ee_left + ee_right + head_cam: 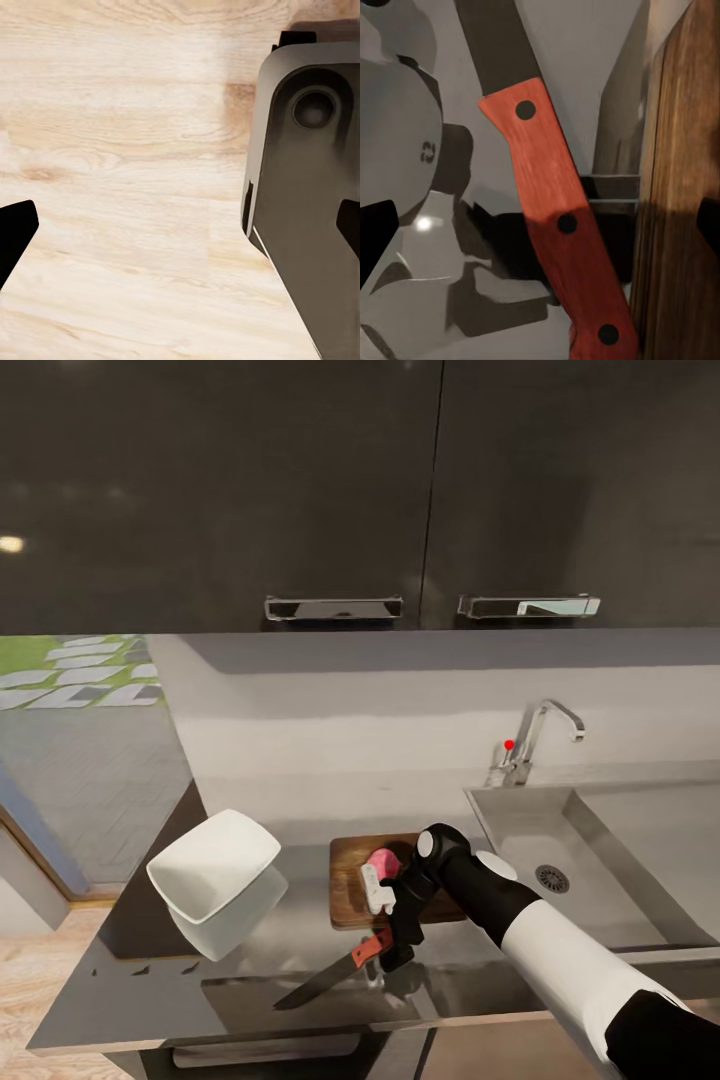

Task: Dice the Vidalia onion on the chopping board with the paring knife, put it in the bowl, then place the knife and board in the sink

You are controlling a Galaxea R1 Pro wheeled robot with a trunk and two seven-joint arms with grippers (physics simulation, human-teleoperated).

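The chopping board [347, 882] lies on the countertop [150, 1000] just left of the sink [610, 840], and the pinkish Vidalia onion [383, 859] rests on it. In front of the board lies the paring knife [330, 975], blade pointing left. My right gripper [395, 952] hangs open over its orange-red handle. In the right wrist view the handle [551, 217] lies between the widely spread fingertips [375, 236], with the board's edge [682, 187] beside it. The white bowl [215, 865] stands left of the board. My left gripper [180, 232] is open and empty over wood floor.
A chrome faucet [540, 735] rises behind the sink. Black upper cabinets [330, 490] with chrome handles hang above the worktop. The counter's front edge is near the knife. In the left wrist view, the grey robot base [307, 187] stands on the plank floor [127, 150].
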